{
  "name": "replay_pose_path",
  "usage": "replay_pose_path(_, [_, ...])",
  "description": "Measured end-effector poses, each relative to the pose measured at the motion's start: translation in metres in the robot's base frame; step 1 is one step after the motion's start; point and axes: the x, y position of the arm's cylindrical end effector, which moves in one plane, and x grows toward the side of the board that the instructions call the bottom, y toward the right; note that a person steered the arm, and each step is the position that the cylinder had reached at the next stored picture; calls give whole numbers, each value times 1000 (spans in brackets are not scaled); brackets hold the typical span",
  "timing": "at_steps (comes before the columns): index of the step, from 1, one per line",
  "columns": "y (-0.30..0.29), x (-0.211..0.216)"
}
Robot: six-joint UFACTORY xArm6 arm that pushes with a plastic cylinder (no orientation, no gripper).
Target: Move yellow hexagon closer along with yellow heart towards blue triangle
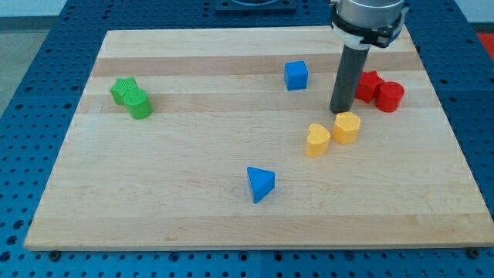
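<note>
**Tip parked behind the yellow pair, push line runs near-left**

No fingers on this rig, so nothing to spread or pinch: just my tip (341, 112), sitting on the board (193, 208) just far of the yellow hexagon (347, 127), touching or nearly so; can't tell which from this angle.

Where things are:
- yellow hexagon: right of centre, directly near-side of my tip.
- yellow heart (317, 140): just left and slightly near of the hexagon, the two touching or a hair apart.
- blue triangle (260, 184): well apart from the pair, near-left of them.
- blue cube (296, 75) far of centre, red blocks (380, 90) right of the rod, green blocks (131, 97) far left. All off the push line.

Handling, my read: small rigid blocks, look light, smooth faces on smooth wood, so they'll slide easily and spin if hit off-centre. Not fragile.

Contact point: the hexagon's far-right face, pushing through its centre toward the heart, so the hexagon carries the heart ahead of it. Heart's rounded lobes give poor face contact; expect it to squirt sideways. Short, slow strokes, re-aim often.
</note>
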Motion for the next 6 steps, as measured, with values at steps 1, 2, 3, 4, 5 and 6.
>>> replay_pose_path(1, [15,0])
replay_pose_path(2, [32,5])
replay_pose_path(3, [32,12])
replay_pose_path(4, [28,34])
replay_pose_path(5, [18,55])
replay_pose_path(6, [3,55])
